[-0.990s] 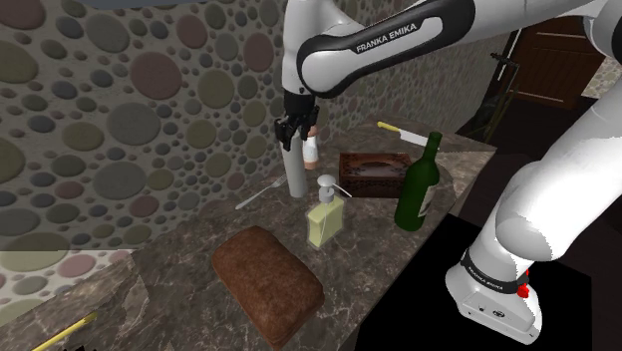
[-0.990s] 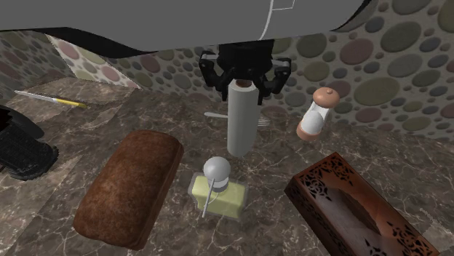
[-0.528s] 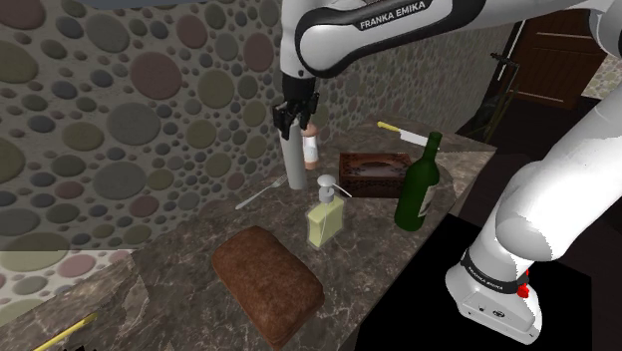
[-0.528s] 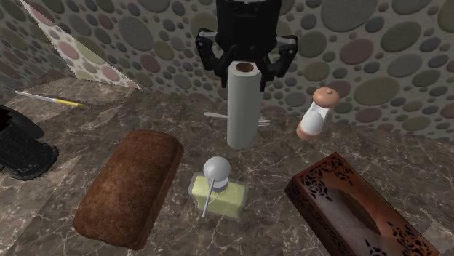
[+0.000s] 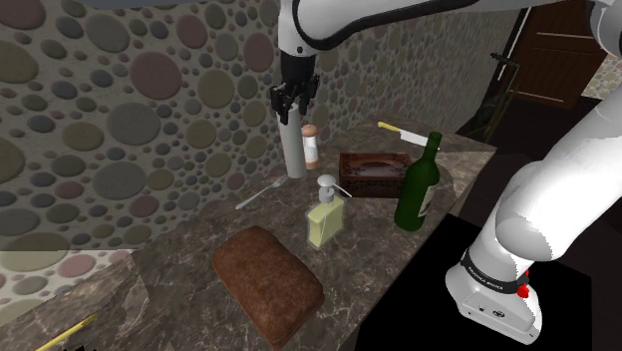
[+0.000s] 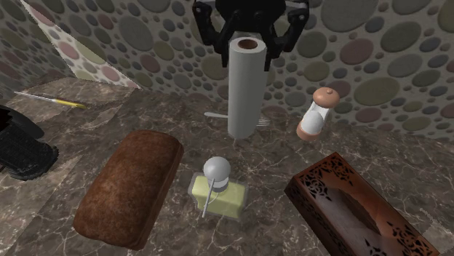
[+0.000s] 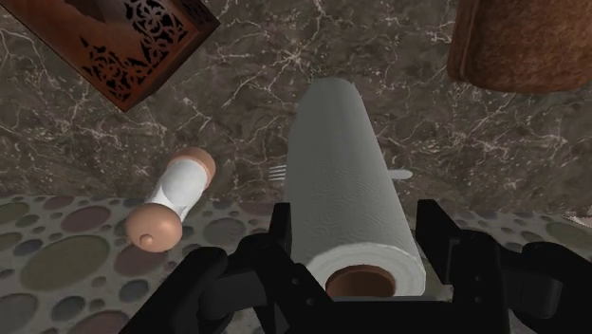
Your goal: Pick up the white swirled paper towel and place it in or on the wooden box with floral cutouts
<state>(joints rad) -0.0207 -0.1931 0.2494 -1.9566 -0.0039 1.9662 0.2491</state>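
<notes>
The paper towel roll [image 5: 292, 150] [image 6: 244, 87] [image 7: 346, 180] is a tall white cylinder with a brown core, hanging upright above the marble counter. My gripper [image 5: 291, 103] [image 6: 246, 45] [image 7: 359, 249] is shut on its top end, one finger on each side. The carved wooden box [image 5: 371, 175] [image 6: 356, 217] [image 7: 133, 43] with floral cutouts lies on the counter, toward the shoulder view's right of the roll, about a hand's width away.
A pepper mill [image 5: 310, 146] [image 6: 317, 113] [image 7: 173, 197] stands just behind the roll and a fork [image 5: 258, 193] lies under it. A soap dispenser [image 5: 325, 215] [image 6: 217, 190], a green bottle [image 5: 419, 184] and a brown loaf [image 5: 267, 281] [image 6: 129, 185] sit nearer. A pebbled wall [image 5: 150, 90] backs the counter.
The gripper has risen with the paper towel roll, lifting it off the counter and higher above the fork. Nothing else has moved.
</notes>
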